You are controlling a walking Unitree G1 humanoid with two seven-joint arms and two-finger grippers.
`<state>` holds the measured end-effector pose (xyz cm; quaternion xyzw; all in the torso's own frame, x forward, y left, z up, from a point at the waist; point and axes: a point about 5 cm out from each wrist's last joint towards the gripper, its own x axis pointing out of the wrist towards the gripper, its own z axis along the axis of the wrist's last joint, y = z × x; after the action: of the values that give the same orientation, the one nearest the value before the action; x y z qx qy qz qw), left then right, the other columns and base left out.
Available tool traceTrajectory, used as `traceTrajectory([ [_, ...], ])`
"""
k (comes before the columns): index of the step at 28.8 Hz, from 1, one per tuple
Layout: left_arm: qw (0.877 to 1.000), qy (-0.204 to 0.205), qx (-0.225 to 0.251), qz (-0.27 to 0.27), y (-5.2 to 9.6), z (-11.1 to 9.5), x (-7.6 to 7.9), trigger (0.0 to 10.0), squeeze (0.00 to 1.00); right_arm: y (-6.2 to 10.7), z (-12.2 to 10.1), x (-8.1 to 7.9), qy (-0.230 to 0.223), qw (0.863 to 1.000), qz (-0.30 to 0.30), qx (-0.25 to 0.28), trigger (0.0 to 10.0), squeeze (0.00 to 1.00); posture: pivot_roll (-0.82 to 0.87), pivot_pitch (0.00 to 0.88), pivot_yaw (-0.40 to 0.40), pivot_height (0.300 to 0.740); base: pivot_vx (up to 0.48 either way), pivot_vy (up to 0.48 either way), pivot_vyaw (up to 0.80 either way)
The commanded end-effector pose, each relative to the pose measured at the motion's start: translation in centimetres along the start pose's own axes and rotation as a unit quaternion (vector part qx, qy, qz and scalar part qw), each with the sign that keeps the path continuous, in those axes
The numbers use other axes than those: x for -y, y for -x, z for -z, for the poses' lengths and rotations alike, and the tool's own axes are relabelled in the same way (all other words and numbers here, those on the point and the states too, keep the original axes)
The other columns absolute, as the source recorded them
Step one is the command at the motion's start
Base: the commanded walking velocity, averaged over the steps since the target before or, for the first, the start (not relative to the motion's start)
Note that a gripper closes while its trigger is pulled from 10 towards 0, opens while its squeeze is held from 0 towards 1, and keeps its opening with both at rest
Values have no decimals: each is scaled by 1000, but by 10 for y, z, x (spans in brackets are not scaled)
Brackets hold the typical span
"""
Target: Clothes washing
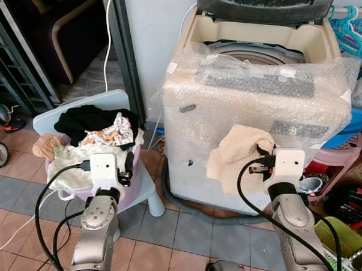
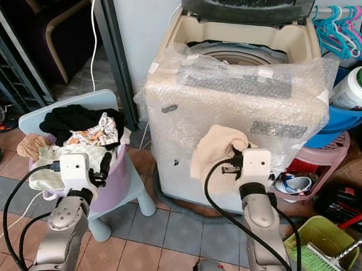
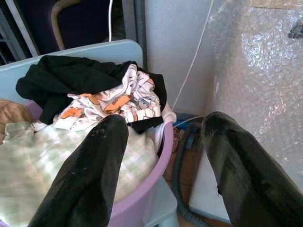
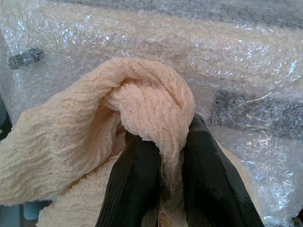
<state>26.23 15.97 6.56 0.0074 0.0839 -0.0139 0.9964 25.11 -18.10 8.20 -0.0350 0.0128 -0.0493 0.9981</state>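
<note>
Washing machine (image 1: 257,102): front wrapped in bubble wrap, drum interior partly hidden, lid cut off at frame top. Cream cloth (image 4: 118,137): covers my right hand (image 4: 163,189) fingertips. Basket (image 3: 156,156) contents partly buried.

bright daylight, sharp (bubble wrap glares)

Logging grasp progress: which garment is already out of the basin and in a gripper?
The cream ribbed cloth, pinched by the right gripper before the washing machine; the black, printed and checked garments lie in the purple basin.
</note>
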Motion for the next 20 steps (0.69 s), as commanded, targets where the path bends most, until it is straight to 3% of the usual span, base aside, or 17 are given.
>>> traceTrajectory([
  [1, 1000, -8, 1, 6, -1, -3, -1, 10000, 0, -2, -4, 2, -6, 1000, 12, 12, 10000, 0, -45, 2, 82, 740, 0, 0, 0],
  [13, 1000, 3, -15, 18, 2, -3, -4, 10000, 0, 4, -8, 2, -20, 1000, 10, 16, 10000, 0, -45, 24, 86, 740, 0, 0, 0],
  [20, 999, 7, -30, 13, 14, 3, -9, 10000, 0, 13, -15, 6, -15, 1000, -12, 24, 10000, 0, -37, 28, 75, 740, 0, 0, 0],
])
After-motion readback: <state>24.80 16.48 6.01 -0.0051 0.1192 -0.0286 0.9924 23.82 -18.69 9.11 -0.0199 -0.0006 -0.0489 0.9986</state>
